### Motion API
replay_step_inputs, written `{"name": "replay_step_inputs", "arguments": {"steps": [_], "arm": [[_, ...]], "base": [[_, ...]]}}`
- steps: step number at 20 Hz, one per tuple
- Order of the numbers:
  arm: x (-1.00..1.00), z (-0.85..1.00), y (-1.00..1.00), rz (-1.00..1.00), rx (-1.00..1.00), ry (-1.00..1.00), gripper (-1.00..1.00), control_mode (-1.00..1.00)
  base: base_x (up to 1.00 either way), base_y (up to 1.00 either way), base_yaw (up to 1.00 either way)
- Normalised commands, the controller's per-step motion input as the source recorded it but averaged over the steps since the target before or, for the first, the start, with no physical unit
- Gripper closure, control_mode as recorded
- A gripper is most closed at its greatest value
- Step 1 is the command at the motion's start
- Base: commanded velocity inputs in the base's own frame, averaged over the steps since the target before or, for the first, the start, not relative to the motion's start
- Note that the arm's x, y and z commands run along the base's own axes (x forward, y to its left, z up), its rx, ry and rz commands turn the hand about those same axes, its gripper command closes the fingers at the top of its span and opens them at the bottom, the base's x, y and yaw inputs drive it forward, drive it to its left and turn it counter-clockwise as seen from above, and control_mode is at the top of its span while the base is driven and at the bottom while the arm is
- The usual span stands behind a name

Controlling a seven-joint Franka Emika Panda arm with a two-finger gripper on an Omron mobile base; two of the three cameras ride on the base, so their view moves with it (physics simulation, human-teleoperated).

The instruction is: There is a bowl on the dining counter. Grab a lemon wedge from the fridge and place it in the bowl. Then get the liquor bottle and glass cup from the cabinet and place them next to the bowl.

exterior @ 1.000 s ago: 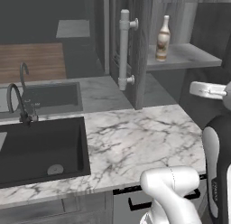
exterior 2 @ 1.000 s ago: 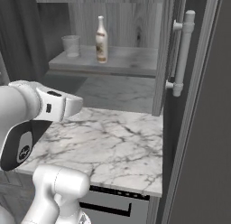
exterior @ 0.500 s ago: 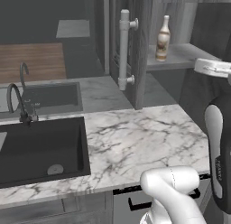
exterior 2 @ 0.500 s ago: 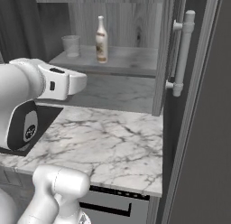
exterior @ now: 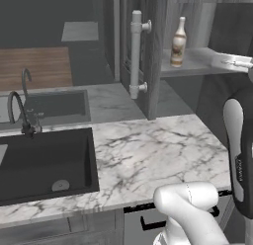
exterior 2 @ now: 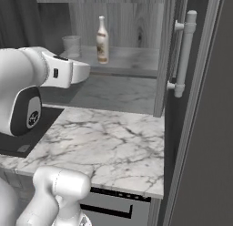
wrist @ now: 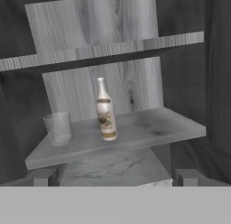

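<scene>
**Liquor bottle stands straight ahead of the open gripper**

Liquor bottle [wrist: 105,111] is the nearest target, and it stands upright on the grey shelf [wrist: 149,128] of the cabinet [wrist: 97,38], whose door is open. Seen from the hand view, the gripper [wrist: 113,177] has its two dark fingertips [wrist: 43,177] spread wide and holds nothing. The bottle appears between them and further along the pointing direction, so it lies almost straight in front of the hand, a little to the left of the middle. Its long axis is vertical, with the pale neck up and the brownish labelled body down. The hand is apart from the shelf and touches nothing.

The glass cup [wrist: 57,128] stands on the same shelf, near the bottle on its left side in this view, but not touching it. In the right base view the white arm [exterior 2: 54,72] reaches toward the shelf, and the bottle [exterior 2: 102,40] and the cup [exterior 2: 71,46] stand beyond its end. In the left base view the bottle [exterior: 178,43] is on the shelf to the right of the pale bar handle [exterior: 136,54] of the open door.

Below is a marble counter [exterior: 148,155] with a dark sink [exterior: 44,162].

As a judgement, the coming move needs a straight advance so that the fingers pass on both sides of the bottle body, and the cup nearby could be pushed.
</scene>
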Motion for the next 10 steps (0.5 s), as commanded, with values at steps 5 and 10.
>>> {"name": "replay_step_inputs", "arguments": {"steps": [5, 10], "arm": [[0.25, 0.0, -0.01, 0.0, 0.0, 0.0, -1.0, -1.0], [0.32, 0.0, -0.06, 0.0, 0.0, 0.0, -1.0, -1.0]], "base": [[0.0, 0.0, 0.0], [0.0, 0.0, 0.0]]}}
